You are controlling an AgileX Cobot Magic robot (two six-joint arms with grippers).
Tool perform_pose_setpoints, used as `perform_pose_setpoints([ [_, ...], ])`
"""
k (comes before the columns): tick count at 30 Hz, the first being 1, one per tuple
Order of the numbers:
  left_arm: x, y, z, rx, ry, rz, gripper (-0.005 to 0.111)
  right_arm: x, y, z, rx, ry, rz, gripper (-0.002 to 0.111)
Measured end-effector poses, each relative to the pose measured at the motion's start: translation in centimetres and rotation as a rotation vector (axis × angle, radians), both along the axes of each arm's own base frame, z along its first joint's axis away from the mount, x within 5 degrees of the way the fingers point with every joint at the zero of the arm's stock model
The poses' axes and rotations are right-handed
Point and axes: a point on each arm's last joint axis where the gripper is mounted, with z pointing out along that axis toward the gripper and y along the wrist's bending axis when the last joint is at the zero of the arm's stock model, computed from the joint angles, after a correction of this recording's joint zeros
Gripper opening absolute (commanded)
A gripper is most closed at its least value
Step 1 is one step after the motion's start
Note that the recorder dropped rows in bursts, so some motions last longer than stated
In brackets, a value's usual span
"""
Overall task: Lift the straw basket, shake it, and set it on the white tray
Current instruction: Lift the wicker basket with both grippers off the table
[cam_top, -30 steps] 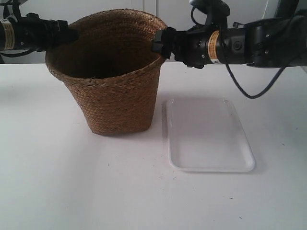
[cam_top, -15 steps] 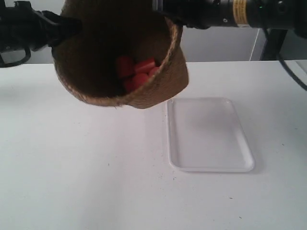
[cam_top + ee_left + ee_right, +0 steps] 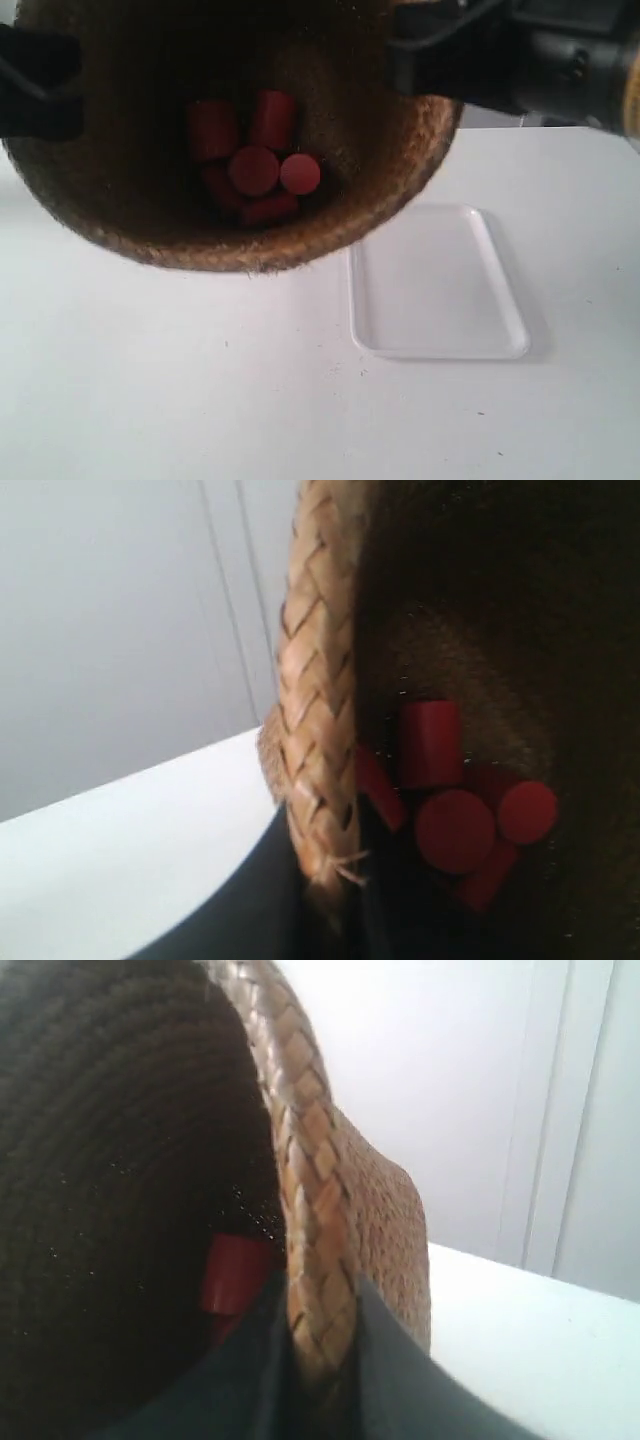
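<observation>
The brown woven straw basket hangs high above the table, tipped so its mouth faces the exterior camera. Several red cylinders lie against its bottom. My left gripper is shut on the braided rim, one dark finger on each side; the red cylinders show inside. My right gripper is shut on the opposite rim, with a red cylinder visible within. The glossy white tray lies flat on the table, below and to the right of the basket.
The white table spreads under everything. A pale wall with panel seams stands behind. The dark arm at the exterior view's right reaches in over the tray's far end.
The basket rose off the table and came toward the camera, tipping its mouth forward. The red cylinders inside came into view and shifted toward the middle of its bottom.
</observation>
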Motion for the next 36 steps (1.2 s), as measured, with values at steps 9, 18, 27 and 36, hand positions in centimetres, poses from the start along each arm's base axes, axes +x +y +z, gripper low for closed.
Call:
perform_pose_setpoints([
  [9, -1.1, 0.9, -0.2, -0.054, 0.016, 0.012, 0.000, -1.2, 0.3, -0.6, 0.045, 0.056, 0.087, 0.000],
  [18, -2.8, 1.1, -4.4, -0.055, 0.058, -0.057, 0.000, -2.7, -1.8, -4.5, -0.002, 0.115, -0.014, 0.000],
  [27, -4.5, 2.8, 2.6, -0.193, -0.167, -0.062, 0.000, -5.2, -1.9, 3.2, 0.124, -0.101, 0.142, 0.000],
  [36, -3.1, 2.4, -1.1, -0.153, -0.024, 0.048, 0.000, -3.1, -0.3, -1.4, 0.064, 0.070, 0.147, 0.000],
])
